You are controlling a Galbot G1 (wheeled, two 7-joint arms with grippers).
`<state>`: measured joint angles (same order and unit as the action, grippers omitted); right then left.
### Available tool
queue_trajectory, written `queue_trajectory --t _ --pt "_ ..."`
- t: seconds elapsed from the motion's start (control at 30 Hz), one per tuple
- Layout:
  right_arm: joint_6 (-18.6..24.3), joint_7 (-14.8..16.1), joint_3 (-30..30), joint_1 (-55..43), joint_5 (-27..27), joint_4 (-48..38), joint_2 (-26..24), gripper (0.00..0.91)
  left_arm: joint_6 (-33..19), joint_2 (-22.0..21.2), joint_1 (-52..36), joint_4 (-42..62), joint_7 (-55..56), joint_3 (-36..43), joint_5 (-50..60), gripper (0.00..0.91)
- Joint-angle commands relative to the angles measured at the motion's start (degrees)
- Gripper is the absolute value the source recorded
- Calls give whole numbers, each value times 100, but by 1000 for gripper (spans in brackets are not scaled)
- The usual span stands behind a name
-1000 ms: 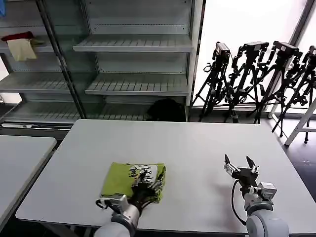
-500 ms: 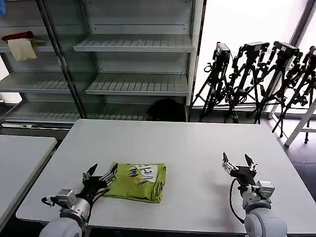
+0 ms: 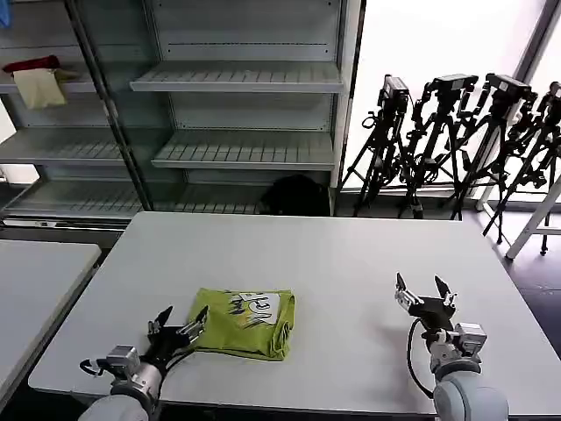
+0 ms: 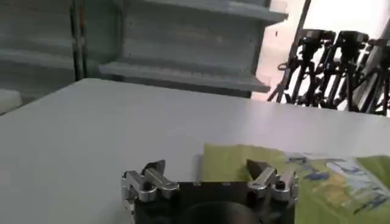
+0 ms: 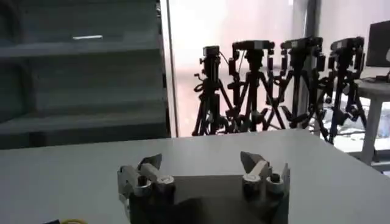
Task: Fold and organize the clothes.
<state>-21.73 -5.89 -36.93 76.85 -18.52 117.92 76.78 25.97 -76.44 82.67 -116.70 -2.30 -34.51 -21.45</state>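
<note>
the print on the t-shirt (image 3: 243, 322) is unreadable.

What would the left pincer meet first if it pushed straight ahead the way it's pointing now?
Most likely the near-left edge of the folded T-shirt. The open left pincer sits just beside that edge, one fingertip already over the fabric; depth is unclear.

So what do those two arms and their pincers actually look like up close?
Both arms are pale grey and rounded, narrowing to a silver wrist. Each ends in a black block carrying a two-fingered pincer, left pincer and right pincer, with black pointed tips and silver metal knuckles. A thin black cable loops beside the right wrist.
</note>
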Motion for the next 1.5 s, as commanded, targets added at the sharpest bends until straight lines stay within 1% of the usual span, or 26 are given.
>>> queue_trajectory --t 0.03,0.07,0.1,0.2,0.4,0.5,0.7,0.83,0.9,0.93,0.97,1.0,1.03,1.1,1.13,1.2,1.23,1.27,1.37,1.5 --pt "16 -4 -4 -5 4 -25 -1 907 113 19 22 235 38 87 158 131" --pt "17 -5 -7 -9 4 -31 -3 907 181 20 23 222 22 88 142 40" --pt "20 -7 -7 -11 2 -35 -2 907 224 32 29 202 20 106 134 20" --pt "21 -19 -10 -30 1 -51 4 907 497 24 26 144 -5 95 -381 20" --pt "19 -30 -10 -83 -1 -73 6 907 708 -5 33 49 -59 95 -864 10" --pt "20 -36 1 -99 2 -90 9 907 712 -20 -5 69 19 95 -1066 20" --pt "24 -42 -3 -119 0 -113 6 907 681 -23 -44 71 23 52 -1114 10" --pt "25 -44 3 -121 1 -122 7 907 393 -21 -78 -33 14 -19 -874 0" --pt "33 -43 3 -115 -1 -138 5 907 -209 -16 -33 -137 -200 -163 173 0" --pt "39 -42 1 -114 -1 -139 4 907 -264 -2 -16 -194 -243 -269 416 0" --pt "66 -42 -6 -102 -9 -161 -5 907 -561 32 -1 -307 -389 -509 890 0" --pt "82 -42 -11 -94 -12 -181 -12 907 -669 82 -17 -333 -484 -741 1303 0" --pt "108 -43 -13 -87 -21 -198 -24 907 -698 121 -31 -353 -543 -903 1448 0" --pt "146 -43 -21 -73 -43 -235 -53 907 -896 392 -88 -226 -903 -1571 2004 0" --pt "160 -42 -24 -71 -50 -255 -60 907 -959 471 -110 -119 -966 -1722 2153 0" --pt "190 -44 -21 -69 -68 -289 -76 907 -1245 863 -166 253 -1119 -2228 2612 0" --pt "195 -44 -18 -69 -75 -298 -79 907 -1347 900 -177 383 -1118 -2292 2643 0" --pt "212 -43 -12 -70 -77 -328 -80 907 -1400 1139 -193 564 -1156 -2547 2712 0" --pt "229 -42 17 -77 -76 -366 -86 907 -1568 1672 -223 800 -1205 -2906 2797 0" --pt "231 -43 46 -89 -72 -376 -80 907 -1707 2142 -232 962 -1276 -3132 2829 0"
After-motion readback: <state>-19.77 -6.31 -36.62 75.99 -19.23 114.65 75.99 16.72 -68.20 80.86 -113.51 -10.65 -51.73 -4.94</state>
